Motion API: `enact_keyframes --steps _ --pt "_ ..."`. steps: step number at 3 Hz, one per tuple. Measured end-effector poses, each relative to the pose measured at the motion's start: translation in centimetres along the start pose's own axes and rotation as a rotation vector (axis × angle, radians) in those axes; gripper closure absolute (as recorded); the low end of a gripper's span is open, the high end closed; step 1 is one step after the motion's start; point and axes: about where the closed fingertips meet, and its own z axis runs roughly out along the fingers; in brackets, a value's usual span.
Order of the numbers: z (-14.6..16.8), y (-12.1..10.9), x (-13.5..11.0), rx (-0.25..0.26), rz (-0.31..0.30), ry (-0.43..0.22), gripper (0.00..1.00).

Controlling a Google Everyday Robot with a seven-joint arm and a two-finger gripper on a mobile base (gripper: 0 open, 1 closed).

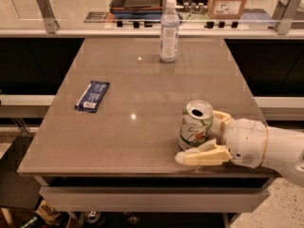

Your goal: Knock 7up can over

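Note:
The 7up can (195, 126), white and silver with green swirls and an open silver top, stands upright near the front right of the grey table (142, 94). My gripper (198, 137) reaches in from the right with its fingers spread open on either side of the can. The near finger (203, 155) lies along the can's front base, touching or almost touching it. The far finger (221, 118) shows just behind the can's right side. The white wrist is right of the can.
A clear plastic bottle (169, 31) with a white cap stands at the back middle of the table. A dark blue snack packet (92, 95) lies flat at the left. The table's front edge is just below the gripper. A glass-railed counter runs behind.

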Motion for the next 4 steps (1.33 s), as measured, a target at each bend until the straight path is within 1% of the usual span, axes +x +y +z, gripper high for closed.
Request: enact_keyframes --steps 1,2,3,4 --pt "0.9 -0.1 0.0 -0.021 0.03 0.004 0.42" --pt "1.2 0.0 0.0 -0.039 0.043 -0.001 0.64" --pt "1.6 -0.5 -1.3 -0.055 -0.01 -0.021 0.88" --pt "2.3 -1.0 -4.3 -0.076 -0.193 -0.065 1.0"
